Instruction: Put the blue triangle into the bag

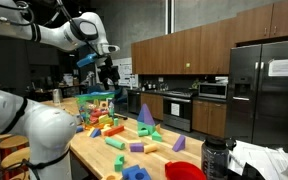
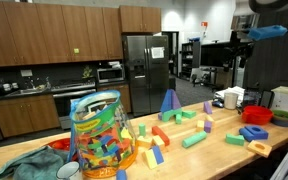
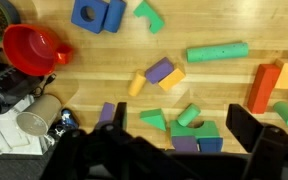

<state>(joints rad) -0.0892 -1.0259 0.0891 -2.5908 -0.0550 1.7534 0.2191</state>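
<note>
pincer (image 1: 107,72) spread wide overhead, blue triangle (image 2: 169,102) upright on table (image 2: 224,152), well apart

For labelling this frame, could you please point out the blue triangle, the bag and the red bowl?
blue triangle (image 2: 169,102): exterior view, middle of its front face.
bag (image 2: 97,128): exterior view, its clear side wall.
red bowl (image 3: 27,46): wrist view, its inner wall.

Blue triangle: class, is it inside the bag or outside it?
Outside. The blue triangle stands upright on the table, apart from the bag.
</note>
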